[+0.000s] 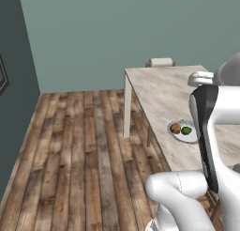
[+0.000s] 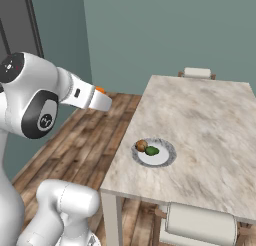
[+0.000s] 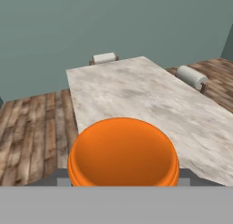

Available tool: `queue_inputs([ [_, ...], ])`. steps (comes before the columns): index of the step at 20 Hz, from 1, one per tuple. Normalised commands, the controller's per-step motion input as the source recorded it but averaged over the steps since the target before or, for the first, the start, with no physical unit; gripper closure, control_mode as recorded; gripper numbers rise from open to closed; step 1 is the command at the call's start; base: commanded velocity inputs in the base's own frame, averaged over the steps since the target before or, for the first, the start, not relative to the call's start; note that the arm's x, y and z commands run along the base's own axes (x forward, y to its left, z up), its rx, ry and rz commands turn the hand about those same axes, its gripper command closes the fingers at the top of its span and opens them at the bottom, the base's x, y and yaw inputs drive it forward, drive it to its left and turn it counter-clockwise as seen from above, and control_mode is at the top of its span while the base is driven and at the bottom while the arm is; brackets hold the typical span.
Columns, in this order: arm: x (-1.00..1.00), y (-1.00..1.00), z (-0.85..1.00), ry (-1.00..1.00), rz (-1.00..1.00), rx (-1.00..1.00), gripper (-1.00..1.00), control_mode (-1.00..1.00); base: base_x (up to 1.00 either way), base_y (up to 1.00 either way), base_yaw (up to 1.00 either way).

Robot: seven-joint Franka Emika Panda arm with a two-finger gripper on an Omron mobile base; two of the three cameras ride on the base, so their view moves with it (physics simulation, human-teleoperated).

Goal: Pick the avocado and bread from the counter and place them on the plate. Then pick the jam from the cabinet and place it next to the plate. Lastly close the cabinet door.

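The white plate (image 1: 188, 139) (image 2: 165, 159) lies near the left edge of the marble counter (image 1: 159, 89) (image 2: 210, 115) (image 3: 136, 91). On it rest the orange-brown bread (image 1: 175, 128) (image 2: 142, 145) and, beside it, the dark green avocado (image 1: 186, 130) (image 2: 152, 150). My gripper (image 2: 102, 93) (image 3: 123, 178) hangs over the floor left of the counter, above plate height. It is shut on the jam (image 3: 123, 150) (image 2: 100, 90), a rounded orange-red jar that fills the low middle of the hand view. The cabinet and its door are out of view.
Padded chairs stand at the counter's far end (image 1: 161, 62) (image 2: 196, 72) (image 3: 104, 58), at its right side (image 3: 191, 77) and at its near edge (image 2: 200, 225). Wood floor (image 1: 79, 150) lies to the left. A dark panel (image 2: 17, 30) is on the left wall.
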Motion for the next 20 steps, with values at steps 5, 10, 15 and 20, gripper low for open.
queue_inputs([
  [5,0.0,0.06,0.0,0.0,-0.16,0.0,1.0,-1.0,0.0,0.0,0.0],
  [10,0.0,0.04,-0.01,0.0,-0.31,0.0,1.0,-1.0,0.0,0.0,0.0],
  [15,0.0,0.07,-0.05,0.0,-0.35,0.0,1.0,-1.0,0.0,0.0,0.0],
  [20,0.0,0.08,-0.16,0.01,-0.31,0.0,1.0,-1.0,0.0,0.0,0.0],
])
